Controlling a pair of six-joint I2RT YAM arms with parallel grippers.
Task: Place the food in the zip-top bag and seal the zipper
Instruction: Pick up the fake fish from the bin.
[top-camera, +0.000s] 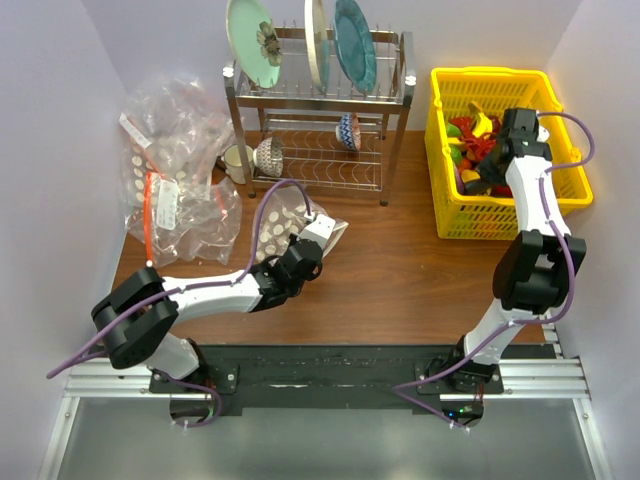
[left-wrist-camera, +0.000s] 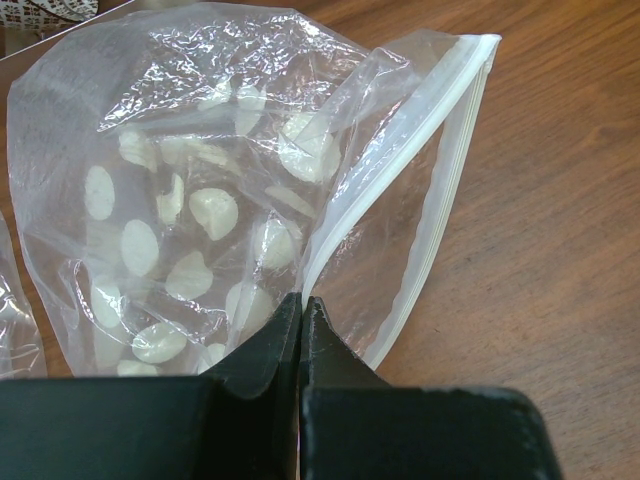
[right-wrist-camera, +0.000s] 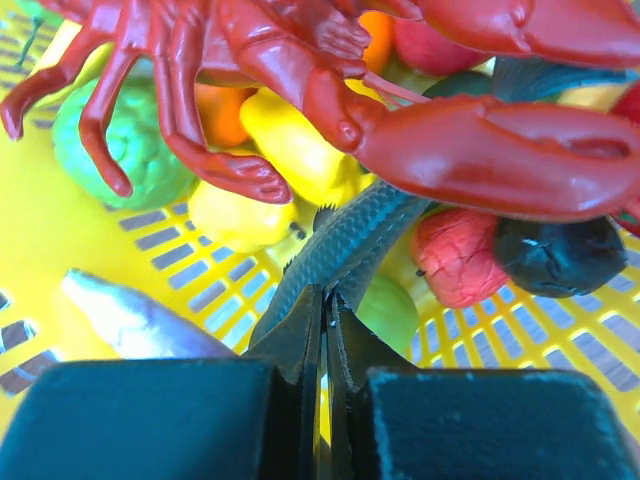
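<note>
**Left arm**
- Pinches the mouth edge of the zip-top bag with the left gripper, jaws pressed flat together on the thin film right at the zipper.
- Shows the zipper unsealed, its two white strips parted into an open loop.
- Places the bag on the wooden table, just in front of the dish rack, toward its left end.
- Shows white polka dots through the crumpled clear film.

**Right arm**
- Reaches down into the yellow basket, just to the right of the dish rack.
- Holds the right gripper over the broad body of a dark scaled toy, jaws all but together on it.

**Food**
- Locates the food heaped in the basket to the right of the dish rack, well apart from the bag.
- Includes a red lobster lying over the heap, a lumpy green piece, yellow pieces and a silvery fish on the basket floor.

**Surroundings**
- Leaves a pile of clear bags to the left of the dish rack.
- Stores plates upright on the top tier of the dish rack.
</note>
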